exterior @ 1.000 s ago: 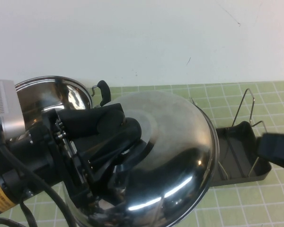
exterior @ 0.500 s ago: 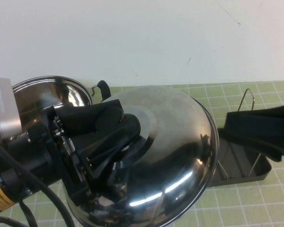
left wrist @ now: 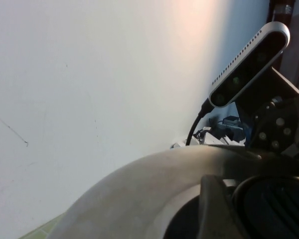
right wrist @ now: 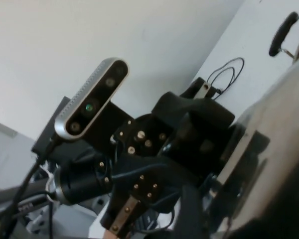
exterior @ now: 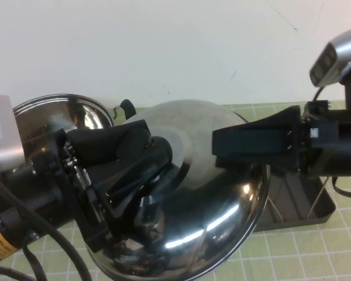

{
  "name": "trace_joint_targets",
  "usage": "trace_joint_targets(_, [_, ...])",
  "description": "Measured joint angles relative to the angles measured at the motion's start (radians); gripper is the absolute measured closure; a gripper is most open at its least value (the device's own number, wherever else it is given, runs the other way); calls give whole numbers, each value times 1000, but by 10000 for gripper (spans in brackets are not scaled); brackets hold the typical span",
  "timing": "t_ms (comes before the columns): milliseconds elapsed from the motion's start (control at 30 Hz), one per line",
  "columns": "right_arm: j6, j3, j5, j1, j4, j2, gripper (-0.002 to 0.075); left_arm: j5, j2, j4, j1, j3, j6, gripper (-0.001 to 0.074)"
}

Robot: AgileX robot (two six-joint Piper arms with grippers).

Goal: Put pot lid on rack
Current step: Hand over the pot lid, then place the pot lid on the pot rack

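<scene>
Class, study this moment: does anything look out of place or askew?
The pot lid is tilted in mid-air, gripped by the left end effector at its centre, not yet on the rack. The right end effector reaches over it.

Plain white wall (exterior: 164, 47) — green-tiled tabletop (exterior: 316, 252)

A steel pot (exterior: 64, 117) stands at the left of the tabletop (exterior: 316, 252), close to the white wall (exterior: 164, 47). Its black side handle (exterior: 127, 109) points toward the middle. The tabletop wears a green cloth with a pale grid of squares.
</scene>
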Motion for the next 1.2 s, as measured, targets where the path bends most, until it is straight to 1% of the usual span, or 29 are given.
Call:
trace_joint_targets(33, [-16, -11, -9, 11, -2, 5, 227, -2, 0, -7, 0, 0, 0, 414])
trace_joint_targets(133, [-41, -34, -16, 34, 5, 13, 361, 5, 0, -14, 0, 0, 15, 414])
trace_joint_targets(200, [-44, -48, -8, 47, 23, 13, 492, 20, 0, -12, 0, 0, 27, 416])
trace_joint_targets(267, [-45, -54, -2, 58, 33, 13, 598, 41, 4, -10, 0, 0, 31, 415])
trace_joint_targets(300, [-45, -53, -6, 61, 31, 13, 613, 52, 4, -10, 0, 0, 34, 415])
trace_joint_targets(567, [-84, -53, -17, 67, 33, 13, 613, 60, 6, -43, 0, 0, 37, 411])
trace_joint_targets(667, [-163, -53, -38, 67, 6, 13, 619, 64, 6, -77, 0, 0, 30, 321])
trace_joint_targets(733, [-198, -53, -52, 67, -5, 13, 619, 84, 6, -98, 0, 0, 16, 222])
trace_joint_targets(800, [-220, -53, -63, 67, -6, 13, 619, 102, 6, -100, 11, 0, 5, 146])
trace_joint_targets(833, [-230, -53, -69, 67, -6, 11, 619, 112, 6, -100, 22, 0, 3, 125])
trace_joint_targets(900, [-249, -53, -100, 67, -8, -3, 619, 128, 6, -89, 51, 0, 0, 105])
trace_joint_targets(1000, [-263, -53, -192, 67, -21, -56, 619, 144, 4, -46, 124, 0, -10, 105])
trace_joint_targets(1067, [-265, -53, -282, 67, -73, -103, 619, 164, -2, -8, 179, 0, -43, 139])
trace_joint_targets(1100, [-265, -53, -338, 67, -119, -129, 619, 176, -6, 5, 200, 0, -73, 171])
trace_joint_targets(1133, [-263, -53, -383, 67, -164, -147, 619, 189, -11, 12, 228, 0, -111, 213])
trace_joint_targets(1200, [-235, -53, -475, 67, -293, -184, 619, 198, -15, 19, 257, 0, -184, 305])
